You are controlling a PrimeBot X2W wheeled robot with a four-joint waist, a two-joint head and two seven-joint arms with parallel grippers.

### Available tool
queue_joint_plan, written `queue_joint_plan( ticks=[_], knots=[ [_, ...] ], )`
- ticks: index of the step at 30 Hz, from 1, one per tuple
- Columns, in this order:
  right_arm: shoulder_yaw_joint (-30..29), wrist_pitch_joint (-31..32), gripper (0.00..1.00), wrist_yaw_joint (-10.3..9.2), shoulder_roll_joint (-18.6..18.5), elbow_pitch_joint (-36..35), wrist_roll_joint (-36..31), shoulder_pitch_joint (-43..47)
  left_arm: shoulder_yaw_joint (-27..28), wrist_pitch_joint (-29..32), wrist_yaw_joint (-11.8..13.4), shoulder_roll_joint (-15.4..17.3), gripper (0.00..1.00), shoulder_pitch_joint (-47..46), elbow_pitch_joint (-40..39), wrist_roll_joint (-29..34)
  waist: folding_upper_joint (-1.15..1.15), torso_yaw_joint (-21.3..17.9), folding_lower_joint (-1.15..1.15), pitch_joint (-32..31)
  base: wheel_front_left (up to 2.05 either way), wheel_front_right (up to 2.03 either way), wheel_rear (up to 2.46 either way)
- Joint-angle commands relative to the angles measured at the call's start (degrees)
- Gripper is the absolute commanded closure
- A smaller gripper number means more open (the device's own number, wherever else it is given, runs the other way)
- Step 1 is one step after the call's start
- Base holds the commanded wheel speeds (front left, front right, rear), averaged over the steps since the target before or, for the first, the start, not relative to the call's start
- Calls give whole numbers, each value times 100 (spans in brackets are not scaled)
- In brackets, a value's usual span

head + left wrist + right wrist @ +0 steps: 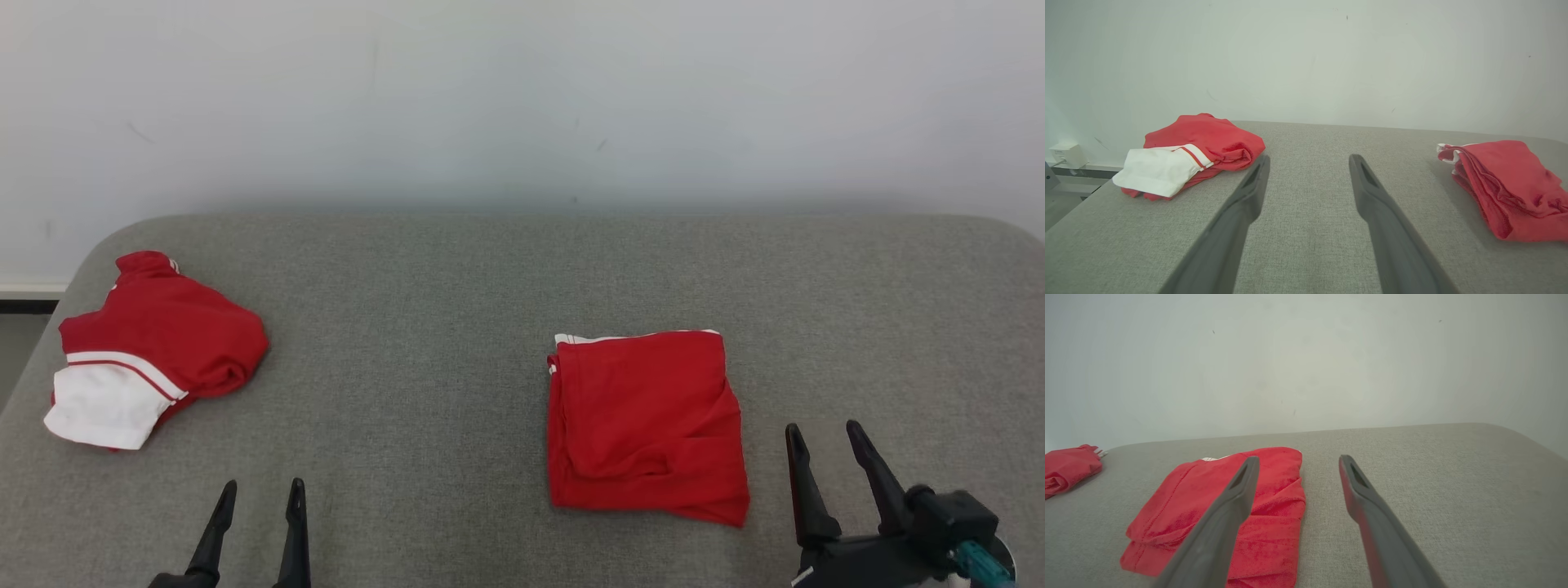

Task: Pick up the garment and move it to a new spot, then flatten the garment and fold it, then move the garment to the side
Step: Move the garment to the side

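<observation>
A red garment lies folded into a neat rectangle right of the middle of the grey surface; the left wrist view has it at the right edge, the right wrist view at lower left. My right gripper stands open just right of it, apart from the cloth, nothing between its fingers. My left gripper is open near the front edge at the left, empty, its fingertips over bare fabric.
A second red and white garment lies bunched at the far left of the padded grey surface, near its rounded corner. A pale wall rises behind. A white box sits by the wall beyond the left edge.
</observation>
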Motion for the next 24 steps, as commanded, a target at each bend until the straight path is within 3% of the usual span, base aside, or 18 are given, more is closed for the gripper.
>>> queue_joint_plan(
  ticks=[1, 12, 24],
  knots=[
    [-14, 48, 0, -14, -23, 73, 21, -157, -22, -18, -5, -15, 0, -65, -1, 3, 0, 66, 0, 51, 0, 0, 0],
    [45, 594, 0, -14, -206, 1238, -74, -1480, -163, -18, -27, -22, 0, -288, -24, -21, 0, 460, 0, 503, 0, 0, 0],
    [45, 798, 0, -14, -201, 2793, 116, -2171, -198, -18, -55, -23, 0, -574, -51, -60, 0, 728, 0, 907, 0, 0, 0]
  ],
)
